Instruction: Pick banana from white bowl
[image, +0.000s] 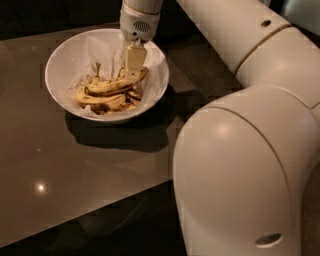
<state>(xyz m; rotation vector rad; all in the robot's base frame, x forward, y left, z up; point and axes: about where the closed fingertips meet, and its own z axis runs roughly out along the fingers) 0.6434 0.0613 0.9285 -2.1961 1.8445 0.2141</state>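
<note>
Near field: robot arm (235, 170), large cream-white shell, fills lower right of view. Small oval recess low on casing. Upper link runs down from top right to this joint, thin gold band at seam.

Bench (75, 170): dark, glossy brown top; front edge runs diag. across lower left. One bright light glint (40, 187) near front-left. Area below edge dark, no detail legible.

Mid field: white bowl (56, 56) stands upright on bench, left of centre. It casts a dark shadow (120, 135) on its near side, toward the arm. Interior lined w/ crumpled white paper (100, 50), rising along far wall.

Contents: banana (112, 86), long, curved, yellow w/ brown streaks, lies on top of pile inside bowl. It runs roughly across the bowl, right end raised toward right rim. Under and just in front of it: other bananas (102, 104), darker blotches. One dark stem (96, 67) sticks up at left-rear of pile.

Far field: tool (133, 74) is inside the bowl's mouth, pointing straight down, pale tip meeting banana's right-hand portion. Whether tool is spread, pressed together or pinching the fruit: cannot tell, as its own body masks the contact point. White wrist housing (140, 22) w/ small vent grille sits directly above, over bowl's far rim. Banana not lifted; rests on pile.
</note>
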